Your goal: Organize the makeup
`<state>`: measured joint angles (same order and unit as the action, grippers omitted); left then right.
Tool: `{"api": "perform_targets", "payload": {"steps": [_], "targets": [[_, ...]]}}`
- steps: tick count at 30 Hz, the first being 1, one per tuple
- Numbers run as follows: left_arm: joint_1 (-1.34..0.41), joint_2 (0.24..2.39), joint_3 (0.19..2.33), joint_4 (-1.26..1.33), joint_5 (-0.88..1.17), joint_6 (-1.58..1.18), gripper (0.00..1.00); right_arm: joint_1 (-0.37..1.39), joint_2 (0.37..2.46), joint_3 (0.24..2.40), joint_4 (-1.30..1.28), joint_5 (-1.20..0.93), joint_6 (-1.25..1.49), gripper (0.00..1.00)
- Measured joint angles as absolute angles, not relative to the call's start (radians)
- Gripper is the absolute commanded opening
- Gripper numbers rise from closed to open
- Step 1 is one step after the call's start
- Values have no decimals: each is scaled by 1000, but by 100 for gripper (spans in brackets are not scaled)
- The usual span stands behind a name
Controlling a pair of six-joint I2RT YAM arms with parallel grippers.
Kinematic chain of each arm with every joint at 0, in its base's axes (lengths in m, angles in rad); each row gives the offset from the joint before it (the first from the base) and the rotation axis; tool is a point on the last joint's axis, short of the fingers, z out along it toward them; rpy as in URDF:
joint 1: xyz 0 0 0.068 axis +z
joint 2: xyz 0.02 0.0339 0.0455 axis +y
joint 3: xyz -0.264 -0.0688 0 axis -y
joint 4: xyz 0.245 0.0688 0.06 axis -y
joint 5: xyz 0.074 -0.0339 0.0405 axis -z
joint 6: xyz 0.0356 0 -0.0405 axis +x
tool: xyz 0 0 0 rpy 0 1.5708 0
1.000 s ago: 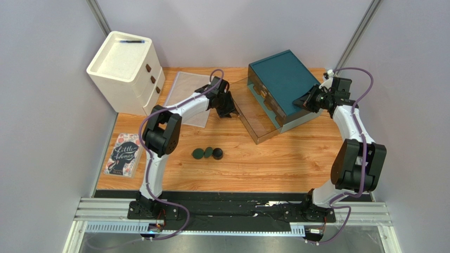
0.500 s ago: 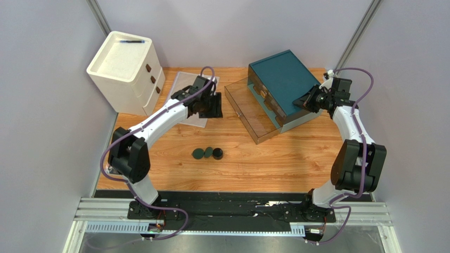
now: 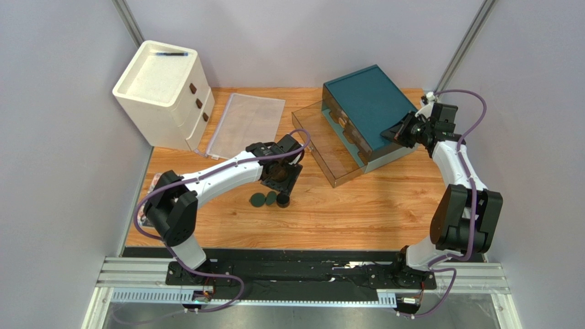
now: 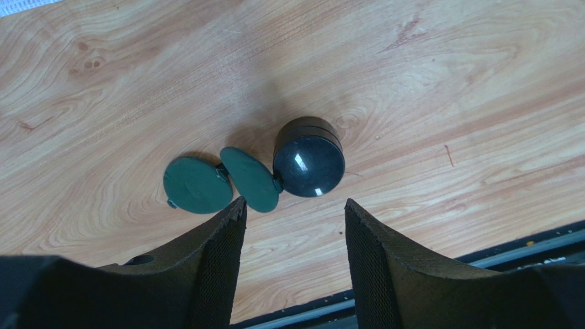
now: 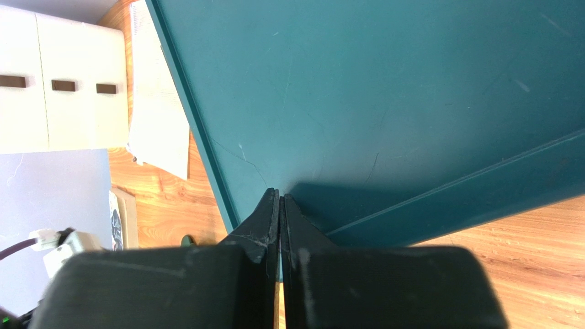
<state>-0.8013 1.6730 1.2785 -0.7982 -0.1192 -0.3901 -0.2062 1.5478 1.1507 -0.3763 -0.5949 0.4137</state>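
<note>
Makeup (image 3: 270, 199): three dark round pieces in a short row near the middle of the desk (image 3: 384, 205), unmoved since a second ago.

Moved instead: left tool (image 3: 278, 181), earlier over the clear pouch (image 3: 247, 123) in the upper left of the overhead frame, now hanging just above the row at mid-frame. Pouch mostly uncovered again. Jaws standing apart, nothing between them but bare wood. Right tool (image 3: 393, 134) unchanged at the right side of the teal box (image 3: 364, 99), tips pressed together, gripping nothing visible.

Long axis of the row left to right across the overhead frame, roughly along the desk's near edge. In the left wrist view, from left to right:
- flat green disc (image 4: 198, 185)
- second green disc (image 4: 250, 179), looking oval and possibly tilted, touching both neighbours
- glossy black compact (image 4: 309, 164), round face up

Row rising slightly toward the right in that view, just above the fingertips (image 4: 230, 212).
</note>
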Motion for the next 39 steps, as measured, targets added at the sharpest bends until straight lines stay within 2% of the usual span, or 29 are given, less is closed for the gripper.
{"api": "perform_targets", "payload": {"steps": [17,20,21,24,25,34,39], "targets": [[-862,1903,1351,-805,-135,-375,60,-206,1528,1133,-375,-587,413,0],[-866,1921,1351,-805,-133,-376,56,-206,1528,1134,-376,-587,413,0],[-868,1928,1351,-805,-132,-376,54,-206,1529,1134,-376,-587,413,0],[-872,1931,1351,-805,-130,-371,19,-206,1530,1134,-376,-587,413,0],[-873,1931,1351,-803,-129,-377,0,-206,1530,1134,-376,-588,414,0],[-877,1930,1425,-855,-160,-378,0,-207,1538,1139,-381,-593,414,0],[-877,1928,1617,-895,-204,-375,0,-207,1543,1141,-381,-599,414,0]]}}
